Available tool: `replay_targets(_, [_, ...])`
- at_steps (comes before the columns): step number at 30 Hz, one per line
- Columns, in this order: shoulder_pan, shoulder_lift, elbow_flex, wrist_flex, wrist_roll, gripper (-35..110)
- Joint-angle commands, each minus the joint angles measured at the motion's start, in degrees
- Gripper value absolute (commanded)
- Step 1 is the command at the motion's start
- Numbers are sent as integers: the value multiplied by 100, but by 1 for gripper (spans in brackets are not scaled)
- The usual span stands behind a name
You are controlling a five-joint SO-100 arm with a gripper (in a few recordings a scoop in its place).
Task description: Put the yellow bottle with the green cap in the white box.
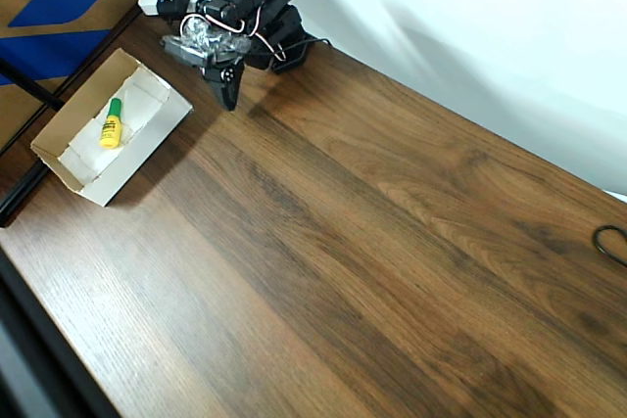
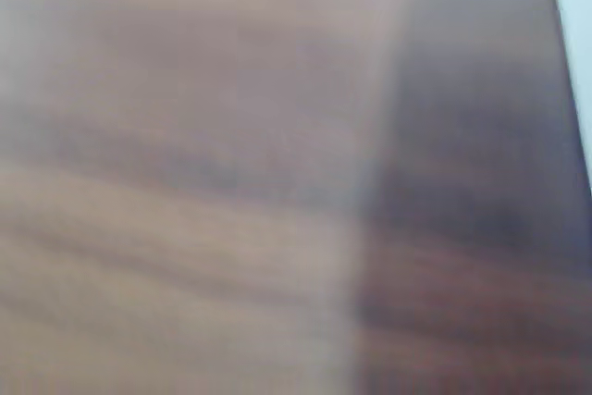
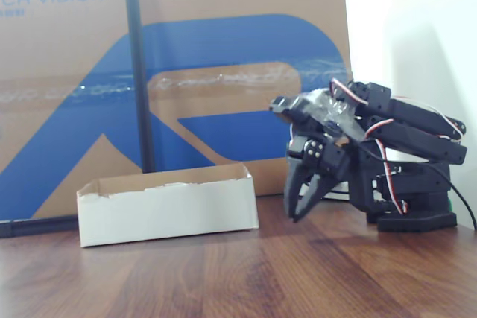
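Overhead view: bottle boxed, job looks done.
The yellow bottle with the green cap [image 1: 112, 123] lies inside the white box [image 1: 147, 144]; my fingers [image 3: 304, 197] hang fully shut, empty.

I see a blurred brown wood-grain tabletop [image 2: 185, 182], a darker shadowed band [image 2: 462, 182] down its right part, and a pale strip [image 2: 578, 34] at the upper right edge.

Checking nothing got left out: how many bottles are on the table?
1: the yellow bottle lies inside the white box, green cap toward the wall. No others visible.
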Motion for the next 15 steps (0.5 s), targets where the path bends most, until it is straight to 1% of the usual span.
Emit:
replay_targets(1, [18, 229, 62, 229, 9, 0])
replay_targets(4, [-35, 229, 62, 536, 18, 0])
replay_targets(10, [-18, 220, 26, 791, 105, 0])
replay_targets(15, [-44, 211, 18, 809, 88, 0])
